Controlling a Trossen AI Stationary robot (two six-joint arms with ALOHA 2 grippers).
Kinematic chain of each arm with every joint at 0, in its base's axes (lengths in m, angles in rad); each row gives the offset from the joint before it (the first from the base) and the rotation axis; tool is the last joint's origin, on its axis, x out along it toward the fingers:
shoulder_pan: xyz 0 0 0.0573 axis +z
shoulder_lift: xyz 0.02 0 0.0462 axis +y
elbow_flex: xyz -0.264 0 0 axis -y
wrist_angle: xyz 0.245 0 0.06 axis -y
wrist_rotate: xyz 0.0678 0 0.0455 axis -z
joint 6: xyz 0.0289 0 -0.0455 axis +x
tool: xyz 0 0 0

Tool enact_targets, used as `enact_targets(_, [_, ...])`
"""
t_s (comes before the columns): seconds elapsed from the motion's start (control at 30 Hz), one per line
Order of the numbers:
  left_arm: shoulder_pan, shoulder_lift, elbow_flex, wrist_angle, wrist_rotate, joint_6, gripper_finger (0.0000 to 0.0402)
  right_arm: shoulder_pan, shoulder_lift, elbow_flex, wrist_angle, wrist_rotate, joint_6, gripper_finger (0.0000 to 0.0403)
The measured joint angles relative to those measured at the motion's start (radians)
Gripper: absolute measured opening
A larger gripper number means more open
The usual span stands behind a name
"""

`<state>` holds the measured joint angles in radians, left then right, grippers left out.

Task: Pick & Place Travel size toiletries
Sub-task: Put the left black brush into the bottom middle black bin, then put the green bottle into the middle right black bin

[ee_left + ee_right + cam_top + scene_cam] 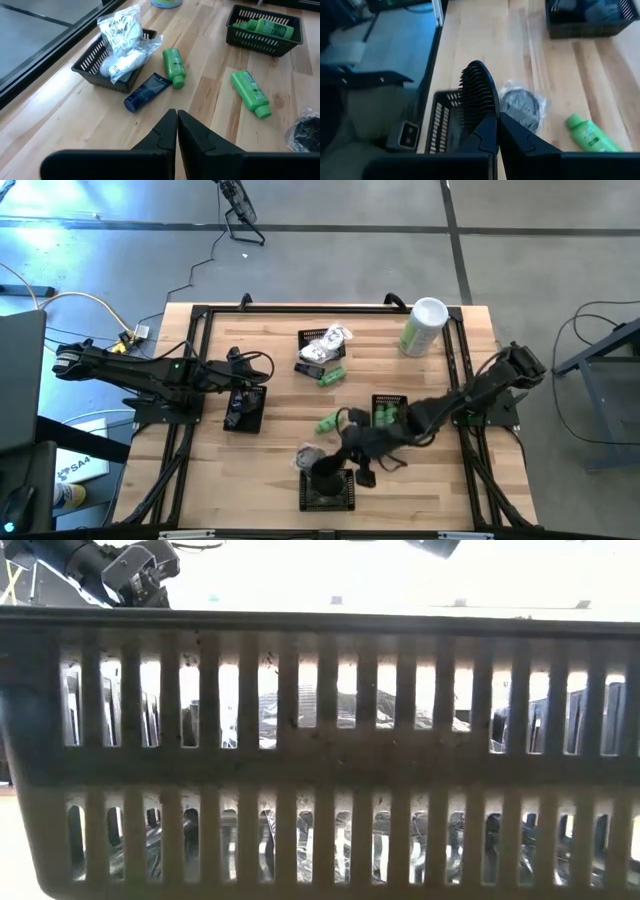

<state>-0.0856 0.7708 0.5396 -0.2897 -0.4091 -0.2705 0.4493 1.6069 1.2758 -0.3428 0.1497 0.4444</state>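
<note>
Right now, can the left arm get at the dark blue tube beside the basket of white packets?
Probably yes. The dark blue tube lies on bare wood just ahead of the left pincer, with nothing between them. The pincer is shut, so it would have to open first.

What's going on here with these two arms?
A robot is sorting small toiletries into black baskets. Its right hand is shut on a black brush, holding it at the front basket. The left hand is shut and empty, waiting at the left. Two green bottles, a dark tube and a wrapped round piece lie loose on the table. White packets fill another basket.
</note>
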Motion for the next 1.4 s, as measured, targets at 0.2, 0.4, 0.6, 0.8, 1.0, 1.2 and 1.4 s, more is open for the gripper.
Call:
enact_targets(0.2, [0.000, 0.000, 0.000, 0.000, 0.030, -0.001, 0.0010, 0.043, 0.080, 0.000, 0.027, 0.030, 0.005, 0.0003])
enact_targets(0.4, [0.000, 0.000, 0.000, 0.000, 0.054, 0.000, 0.0010, 0.049, 0.162, -0.001, 0.047, -0.003, 0.032, 0.0003])
enact_targets(0.6, [0.000, 0.000, 0.001, 0.000, 0.054, 0.001, 0.0010, 0.054, 0.214, -0.002, 0.040, -0.061, 0.084, 0.0003])
enact_targets(0.8, [0.000, 0.000, 0.001, -0.001, 0.054, 0.003, 0.0010, 0.061, 0.219, -0.001, 0.044, -0.096, 0.133, 0.0008])
enact_targets(1.0, [0.000, 0.000, 0.001, 0.000, 0.054, 0.003, 0.0010, 0.060, 0.219, -0.001, 0.048, -0.075, 0.140, 0.0058])
enact_targets(1.2, [0.000, 0.000, 0.001, 0.000, 0.053, 0.003, 0.0010, 0.059, 0.210, -0.001, 0.042, -0.103, 0.132, 0.0138])
enact_targets(1.4, [0.000, 0.000, 0.001, 0.000, 0.053, 0.003, 0.0010, 0.027, 0.169, -0.001, 0.028, -0.157, 0.121, 0.0163])
